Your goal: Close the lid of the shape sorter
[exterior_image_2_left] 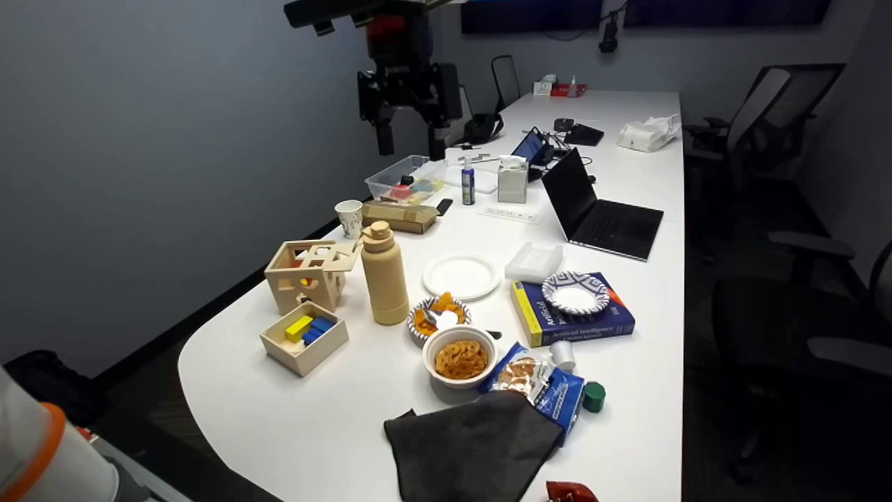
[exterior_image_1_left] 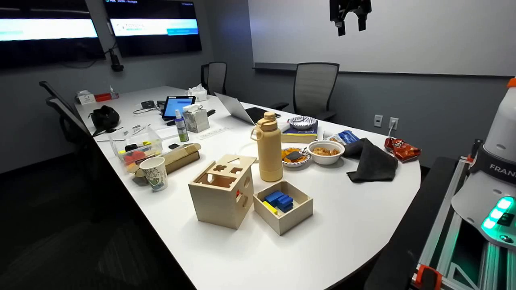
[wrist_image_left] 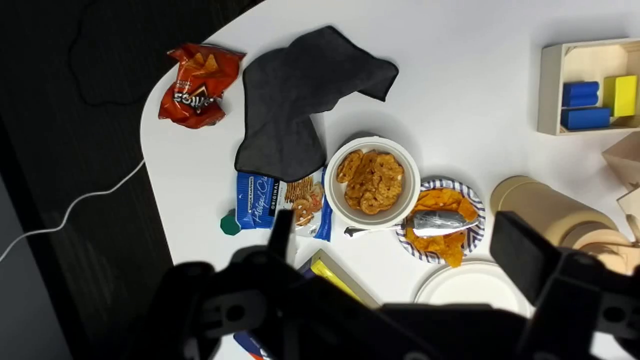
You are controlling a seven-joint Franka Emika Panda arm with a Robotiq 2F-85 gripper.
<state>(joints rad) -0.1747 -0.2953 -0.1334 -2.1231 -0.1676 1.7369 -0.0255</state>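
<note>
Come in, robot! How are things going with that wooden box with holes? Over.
Gripper open and empty, up high. Lid not closed, jutting off the shape sorter. Tan bottle standing close, might get in the way.

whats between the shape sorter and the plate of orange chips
The tan bottle stands between the shape sorter and the chip plate in both exterior views.

Claw (wrist_image_left: 397, 232) spread above tbl (wrist_image_left: 465, 95) w/ cloth (wrist_image_left: 285, 107) nr bowl (wrist_image_left: 411, 180).

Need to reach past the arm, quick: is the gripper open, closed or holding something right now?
Gripper: open, holding nothing.
</note>
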